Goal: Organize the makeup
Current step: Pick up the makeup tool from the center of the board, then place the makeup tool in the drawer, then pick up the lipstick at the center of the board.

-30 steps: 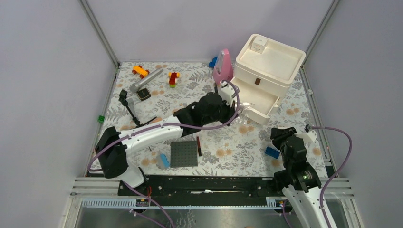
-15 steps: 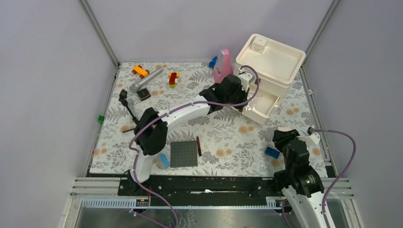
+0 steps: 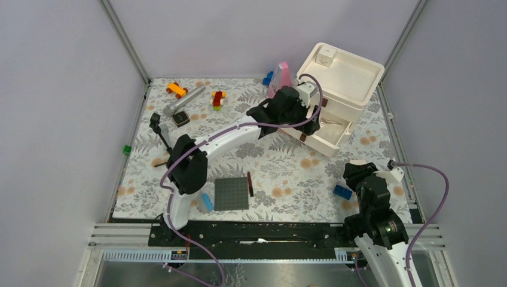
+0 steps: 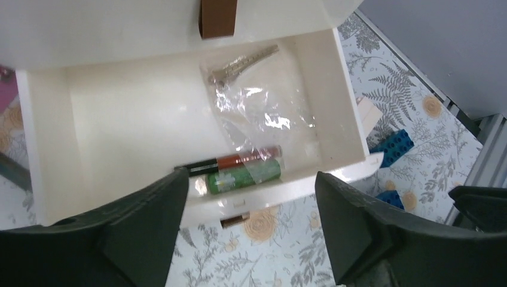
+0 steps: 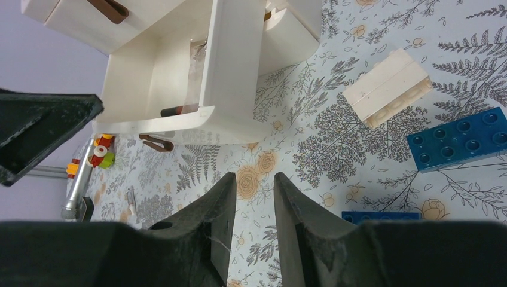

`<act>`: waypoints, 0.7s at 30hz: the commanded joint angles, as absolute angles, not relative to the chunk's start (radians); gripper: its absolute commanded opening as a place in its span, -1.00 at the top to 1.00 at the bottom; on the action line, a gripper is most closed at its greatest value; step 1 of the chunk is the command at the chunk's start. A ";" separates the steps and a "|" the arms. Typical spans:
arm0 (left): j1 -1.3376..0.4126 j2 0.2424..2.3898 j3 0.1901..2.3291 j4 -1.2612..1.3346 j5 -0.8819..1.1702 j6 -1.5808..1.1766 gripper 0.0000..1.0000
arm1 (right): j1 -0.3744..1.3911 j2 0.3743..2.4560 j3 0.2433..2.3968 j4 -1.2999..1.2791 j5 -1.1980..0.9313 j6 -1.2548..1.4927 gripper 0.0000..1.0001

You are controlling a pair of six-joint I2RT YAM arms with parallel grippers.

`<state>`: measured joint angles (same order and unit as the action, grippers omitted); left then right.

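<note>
- Drawer [image 4: 119, 119] of the white organizer [image 3: 341, 75], at the far right corner of the table [image 3: 287, 173], stands open. The left gripper [image 4: 251, 179] hangs right above it, jaws spread wide, nothing held.
- Red-and-black stick [image 4: 239, 160] lies on the drawer floor by the front wall, straight below the left gripper. Its long axis runs along that wall, spanning the gap between the jaws.
- Green tube [image 4: 245, 175] lies just beside the stick on the front-wall side, and the clear bag [image 4: 263, 110] overlaps both.
- Right gripper [image 5: 253, 179] hovers near the table's right edge, jaws part open with a narrow gap, empty. The blue brick [image 5: 460, 140] and cream brick [image 5: 388, 86] beside it are not makeup.
- Loose makeup on the table: a dark stick [image 3: 250, 184] just beside the right edge of the grey studded plate [image 3: 231, 194], close to the near edge, long axis running near-to-far.
- Judgement: the dark stick looks like the next pick. It lies well back from the left gripper, toward the near edge, and the left arm is somewhat nearer. The jaws should close left-right across its short axis.
</note>
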<state>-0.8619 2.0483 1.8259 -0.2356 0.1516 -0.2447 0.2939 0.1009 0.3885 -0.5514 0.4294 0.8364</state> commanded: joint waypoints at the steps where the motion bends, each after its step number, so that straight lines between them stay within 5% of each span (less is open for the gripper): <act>1: -0.858 1.873 1.737 -0.172 0.099 -0.247 -0.72 | 0.298 0.086 0.401 -0.557 0.468 0.828 0.26; 13: -0.856 1.417 1.136 -0.203 -0.220 -0.466 -0.71 | 0.299 0.152 0.407 -0.525 0.444 0.790 0.24; 21: -0.888 1.331 0.838 -0.177 -0.210 -0.673 -0.60 | 0.299 0.155 0.382 -0.511 0.434 0.792 0.23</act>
<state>-0.8608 1.3479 0.9043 -0.2066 -0.1783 -0.5484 0.2939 0.1478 0.3874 -0.5468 0.4267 0.8032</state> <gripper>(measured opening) 0.807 0.383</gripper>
